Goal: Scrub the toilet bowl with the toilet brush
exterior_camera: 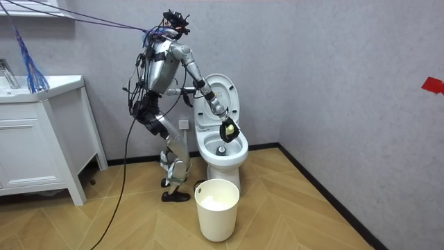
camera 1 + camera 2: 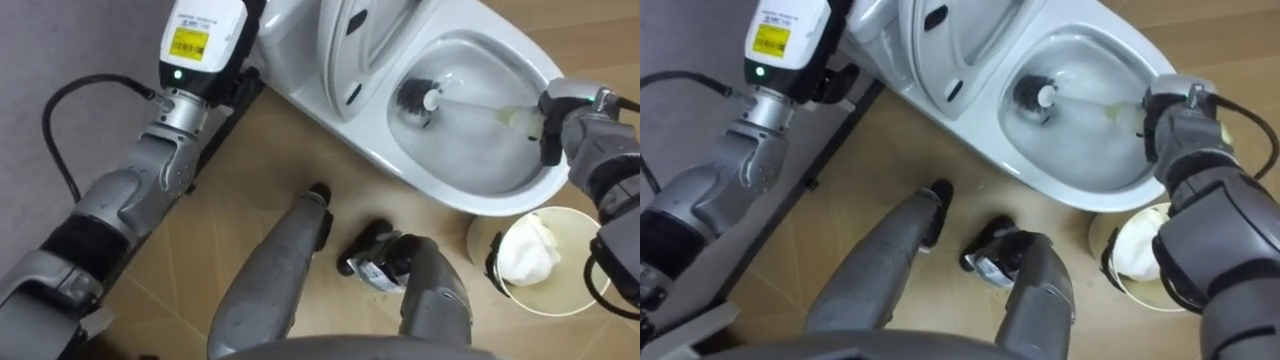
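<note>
Toilet brush [image 2: 415,100], where is it right now?
— Its dark head is down inside the toilet bowl [image 2: 440,190], on the lid's side of the basin. My right hand [image 2: 560,125] has its fingers curled round the pale handle [image 2: 480,108] at the rim.
— Which step is that, and what comes next?
— Scrubbing, I judge. Next I need to sweep the head round the bowl wall and up under the rim, keeping my wrist off the porcelain.
— Anything in the way?
— The raised lid [image 2: 350,50] stands just behind the bowl. A white bin [image 2: 480,250] with a white wad [image 2: 530,250] in it sits on the floor [image 2: 300,150] just beside the bowl, under my right arm. My left hand [image 2: 200,45] is up by the tank [image 2: 285,45]; whether its fingers are spread or closed I cannot tell.
</note>
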Tool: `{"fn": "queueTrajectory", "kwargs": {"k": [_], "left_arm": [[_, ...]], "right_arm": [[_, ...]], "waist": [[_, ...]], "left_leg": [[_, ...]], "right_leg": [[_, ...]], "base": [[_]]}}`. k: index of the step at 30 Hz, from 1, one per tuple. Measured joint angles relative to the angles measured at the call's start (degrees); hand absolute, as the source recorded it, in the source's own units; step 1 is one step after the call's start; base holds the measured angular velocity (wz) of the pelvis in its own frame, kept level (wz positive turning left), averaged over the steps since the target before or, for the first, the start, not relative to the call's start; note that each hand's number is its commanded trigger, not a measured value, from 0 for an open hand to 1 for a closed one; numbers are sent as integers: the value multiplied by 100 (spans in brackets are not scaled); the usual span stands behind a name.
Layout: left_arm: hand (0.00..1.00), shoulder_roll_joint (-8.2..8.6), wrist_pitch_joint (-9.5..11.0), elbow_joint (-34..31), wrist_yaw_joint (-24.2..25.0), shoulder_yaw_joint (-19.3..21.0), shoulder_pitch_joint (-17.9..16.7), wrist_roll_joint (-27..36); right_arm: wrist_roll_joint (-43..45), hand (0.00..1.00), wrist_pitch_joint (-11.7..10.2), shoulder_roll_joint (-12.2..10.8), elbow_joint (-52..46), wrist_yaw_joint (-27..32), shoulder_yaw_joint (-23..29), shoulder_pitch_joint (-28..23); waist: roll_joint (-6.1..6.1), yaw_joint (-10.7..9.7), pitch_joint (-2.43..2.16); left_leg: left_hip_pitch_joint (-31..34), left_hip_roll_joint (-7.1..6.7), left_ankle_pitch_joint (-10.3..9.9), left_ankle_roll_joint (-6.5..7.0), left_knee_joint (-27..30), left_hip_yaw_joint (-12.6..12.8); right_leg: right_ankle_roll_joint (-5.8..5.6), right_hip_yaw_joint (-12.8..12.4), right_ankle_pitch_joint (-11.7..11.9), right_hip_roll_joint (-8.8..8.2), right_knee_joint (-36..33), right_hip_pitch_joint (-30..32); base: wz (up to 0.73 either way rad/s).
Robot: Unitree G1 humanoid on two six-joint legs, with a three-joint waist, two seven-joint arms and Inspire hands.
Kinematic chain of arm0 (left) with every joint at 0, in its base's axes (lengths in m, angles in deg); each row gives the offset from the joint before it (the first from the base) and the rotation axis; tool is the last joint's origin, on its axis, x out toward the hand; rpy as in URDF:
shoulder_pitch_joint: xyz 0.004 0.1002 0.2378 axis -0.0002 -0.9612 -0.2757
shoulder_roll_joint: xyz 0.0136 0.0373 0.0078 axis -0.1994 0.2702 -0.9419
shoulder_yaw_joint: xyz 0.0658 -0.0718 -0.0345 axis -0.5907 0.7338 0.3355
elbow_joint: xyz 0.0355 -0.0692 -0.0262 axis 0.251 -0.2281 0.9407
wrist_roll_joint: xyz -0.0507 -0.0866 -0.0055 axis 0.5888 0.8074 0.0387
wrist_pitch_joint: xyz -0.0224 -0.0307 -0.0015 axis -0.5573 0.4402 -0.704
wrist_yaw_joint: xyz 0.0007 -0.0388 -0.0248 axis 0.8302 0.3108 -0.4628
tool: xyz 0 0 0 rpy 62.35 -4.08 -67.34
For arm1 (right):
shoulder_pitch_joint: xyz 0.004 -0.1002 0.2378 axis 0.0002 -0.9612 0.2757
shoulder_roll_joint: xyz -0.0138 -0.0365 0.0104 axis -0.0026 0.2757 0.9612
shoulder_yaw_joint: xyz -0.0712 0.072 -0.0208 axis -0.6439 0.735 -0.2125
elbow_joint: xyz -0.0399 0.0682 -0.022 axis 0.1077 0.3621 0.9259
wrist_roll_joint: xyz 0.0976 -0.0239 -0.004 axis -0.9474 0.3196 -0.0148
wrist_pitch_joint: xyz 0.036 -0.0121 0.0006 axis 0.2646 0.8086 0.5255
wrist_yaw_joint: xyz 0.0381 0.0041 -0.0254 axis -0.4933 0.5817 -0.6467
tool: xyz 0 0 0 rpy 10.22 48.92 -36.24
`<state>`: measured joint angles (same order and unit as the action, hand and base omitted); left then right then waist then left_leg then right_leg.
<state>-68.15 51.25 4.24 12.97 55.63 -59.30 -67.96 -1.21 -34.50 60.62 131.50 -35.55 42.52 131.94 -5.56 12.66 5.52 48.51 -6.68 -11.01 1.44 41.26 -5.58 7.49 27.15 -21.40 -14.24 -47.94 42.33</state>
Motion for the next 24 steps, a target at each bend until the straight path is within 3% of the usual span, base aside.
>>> {"fn": "queueTrajectory", "kwargs": {"k": [5,10,24], "left_arm": [[0,4,-166,47,499,8,80,65],[0,-35,-292,124,801,9,207,305],[0,-73,-291,584,984,-18,501,433]], "right_arm": [[99,100,2,9,-48,-51,1,21],[115,100,46,2,-179,-71,2,21],[710,100,121,-14,-516,-66,-111,21]], "waist": [[-17,19,-7],[-22,0,-5],[41,50,-29]], "left_leg": [[-181,-14,122,2,-201,117],[-278,-16,250,-23,-425,149],[-331,90,350,-146,-581,164]], "right_leg": [[-13,-168,99,-5,36,-23],[52,-201,203,-5,119,-22],[211,-165,302,89,243,-42]], "base": [[-9],[-6],[-3]]}}
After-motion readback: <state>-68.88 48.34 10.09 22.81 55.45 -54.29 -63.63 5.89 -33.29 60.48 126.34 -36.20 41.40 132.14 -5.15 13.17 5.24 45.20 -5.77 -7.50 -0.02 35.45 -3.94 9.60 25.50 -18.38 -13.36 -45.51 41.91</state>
